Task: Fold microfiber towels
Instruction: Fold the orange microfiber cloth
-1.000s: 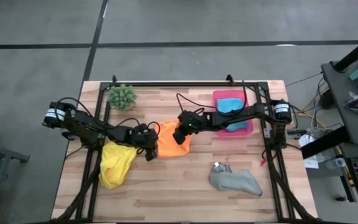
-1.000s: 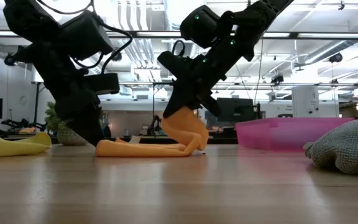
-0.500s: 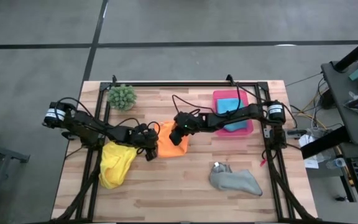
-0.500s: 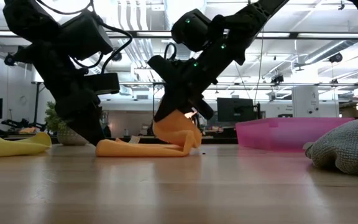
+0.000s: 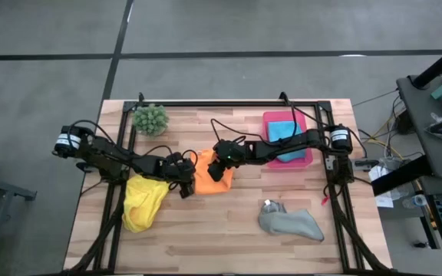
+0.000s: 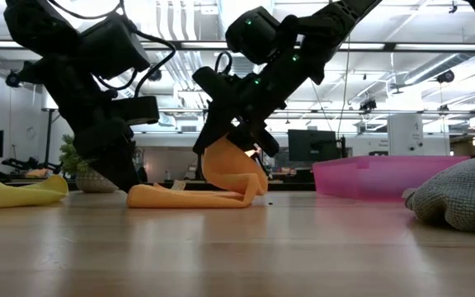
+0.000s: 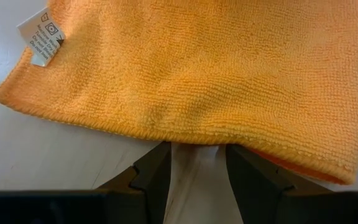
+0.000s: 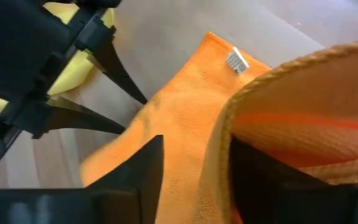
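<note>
Orange towel on wooden table, right end effector parted around its raised fold, left end effector parted.

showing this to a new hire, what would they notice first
Mid-table, the orange towel stands folded over in a hump, with the right gripper at its raised edge and the left gripper at its flat edge. A yellow towel lies crumpled left of it, a grey towel front right.

Towels spread across the table

Two mid-left, one front-right, one in the tray back-right; plant back-left.
</note>
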